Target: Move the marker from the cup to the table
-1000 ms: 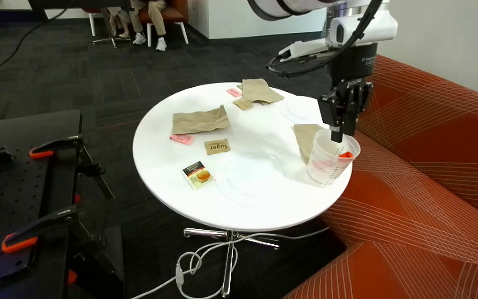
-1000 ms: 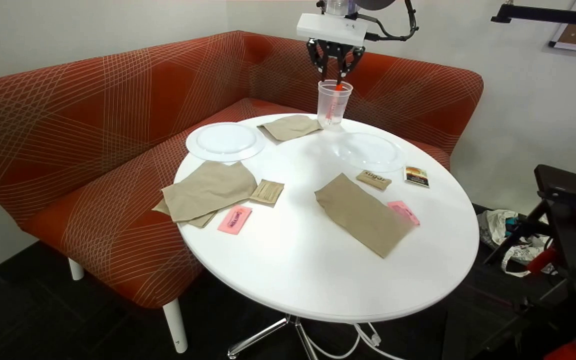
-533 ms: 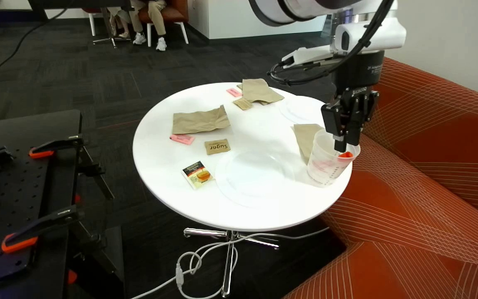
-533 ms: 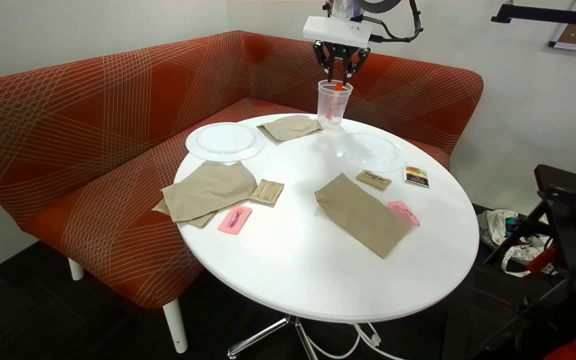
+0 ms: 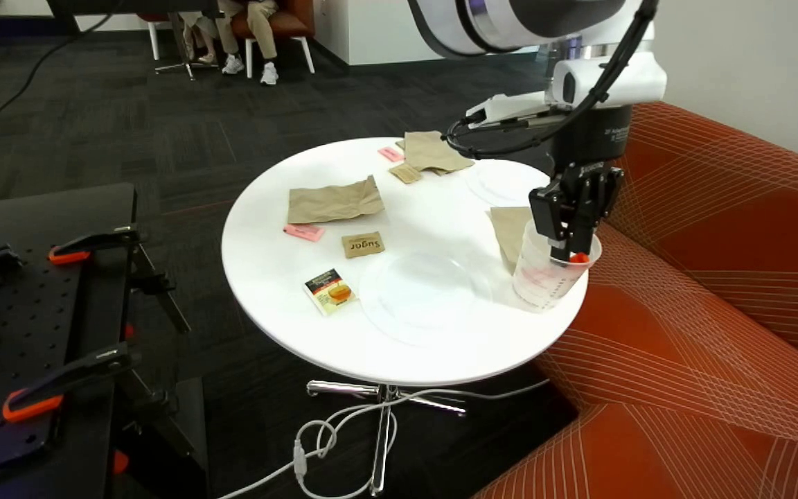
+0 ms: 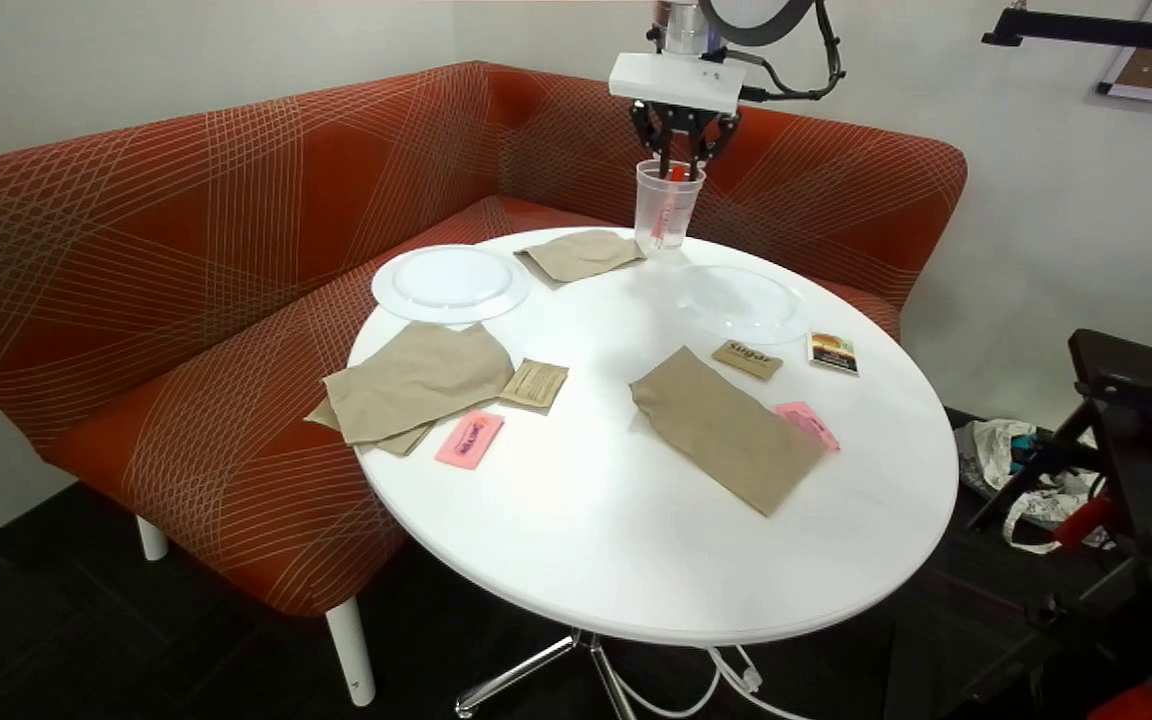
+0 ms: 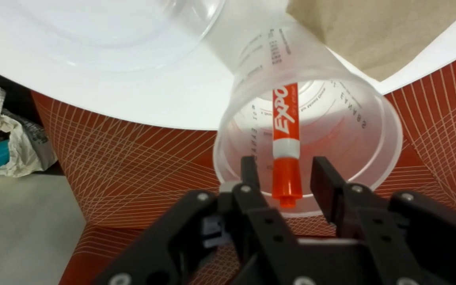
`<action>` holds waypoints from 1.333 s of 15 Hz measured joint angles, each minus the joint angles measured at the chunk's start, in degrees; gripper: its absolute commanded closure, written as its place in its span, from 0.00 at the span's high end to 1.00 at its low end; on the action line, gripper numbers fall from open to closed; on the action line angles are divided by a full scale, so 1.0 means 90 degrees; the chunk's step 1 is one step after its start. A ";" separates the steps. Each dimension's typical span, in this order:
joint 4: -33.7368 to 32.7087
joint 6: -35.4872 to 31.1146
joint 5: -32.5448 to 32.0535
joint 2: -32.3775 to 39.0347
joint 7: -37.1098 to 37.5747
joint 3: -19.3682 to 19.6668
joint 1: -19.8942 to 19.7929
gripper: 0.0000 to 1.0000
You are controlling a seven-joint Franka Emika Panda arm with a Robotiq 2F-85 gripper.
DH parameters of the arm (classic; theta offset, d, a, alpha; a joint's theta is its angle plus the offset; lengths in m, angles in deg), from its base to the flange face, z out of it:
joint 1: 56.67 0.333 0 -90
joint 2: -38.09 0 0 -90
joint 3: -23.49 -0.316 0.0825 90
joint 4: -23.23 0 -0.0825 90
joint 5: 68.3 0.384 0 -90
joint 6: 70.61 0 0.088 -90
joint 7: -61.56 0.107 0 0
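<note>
The red marker (image 7: 286, 130) stands leaning inside the clear cup (image 7: 354, 130), its red cap end up near the rim. The cup (image 5: 541, 281) stands at the edge of the round white table (image 5: 281, 284); it also shows in an exterior view (image 6: 648, 205). My gripper (image 7: 286, 170) is open and points down into the cup's mouth, one finger on each side of the marker's cap, with a gap on both sides. In both exterior views the gripper (image 5: 569, 251) (image 6: 680, 176) has its fingertips just below the rim. The marker's lower end is partly hidden by the cup wall.
A clear plate (image 5: 427, 298) lies beside the cup, and a brown napkin (image 6: 581, 255) lies close to it. Another plate (image 6: 451, 280), more napkins and several packets lie on the table. The orange-red striped sofa (image 5: 648, 367) runs behind the cup.
My gripper has come down, and sideways a little, so its fingertips moved from the rim into the cup's mouth around the marker's cap. The cup and marker have not visibly moved.
</note>
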 measured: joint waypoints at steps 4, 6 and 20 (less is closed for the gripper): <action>-0.0013 0.0000 0.0016 0.0059 -0.0001 0.0000 0.0001 0.40; -0.0027 0.0000 0.0019 0.0096 -0.0001 0.0000 0.0005 0.15; -0.0135 -0.0003 -0.0030 -0.0011 0.0000 0.0189 0.0253 0.04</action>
